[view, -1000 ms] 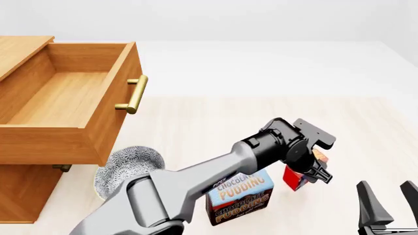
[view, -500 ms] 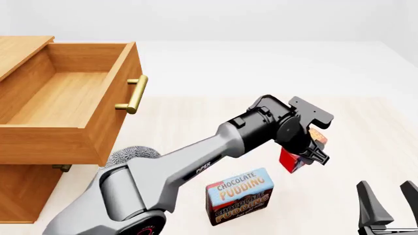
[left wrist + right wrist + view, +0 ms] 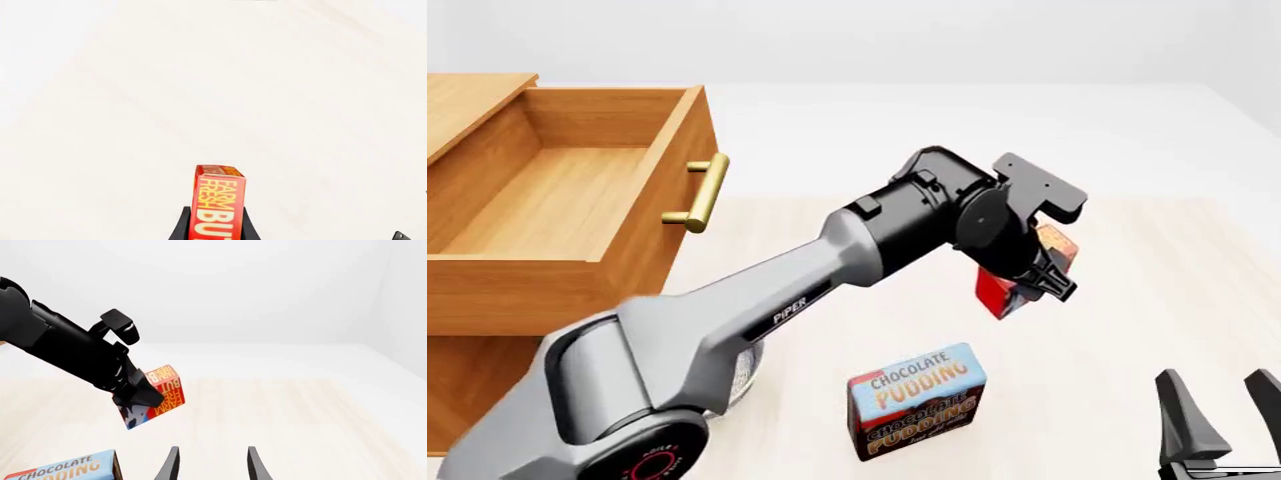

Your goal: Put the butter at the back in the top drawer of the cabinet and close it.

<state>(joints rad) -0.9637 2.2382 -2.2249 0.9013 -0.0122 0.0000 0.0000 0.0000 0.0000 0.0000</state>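
Note:
My left gripper [image 3: 1030, 280] is shut on the butter [image 3: 1014, 275], a small red-and-orange box, and holds it in the air above the table, right of the cabinet. The left wrist view shows the butter [image 3: 217, 202] clamped between the two fingers [image 3: 179, 227]. In the right wrist view the butter [image 3: 159, 395] hangs tilted in the black gripper [image 3: 137, 395]. The top drawer [image 3: 554, 215] of the wooden cabinet [image 3: 467, 400] stands pulled out and holds nothing; its brass handle [image 3: 703, 192] faces right. My right gripper [image 3: 1217, 415] rests open low at the front right, fingers [image 3: 170, 465] apart.
A blue-and-brown Chocolate Pudding box [image 3: 917, 400] stands on the table in front of the held butter, also seen in the right wrist view [image 3: 63, 470]. A patterned bowl [image 3: 742, 375] is mostly hidden behind the left arm, beside the cabinet's base.
The left arm has lifted the butter up off the table and carried it back and slightly left, away from the pudding box. The right gripper has not moved.

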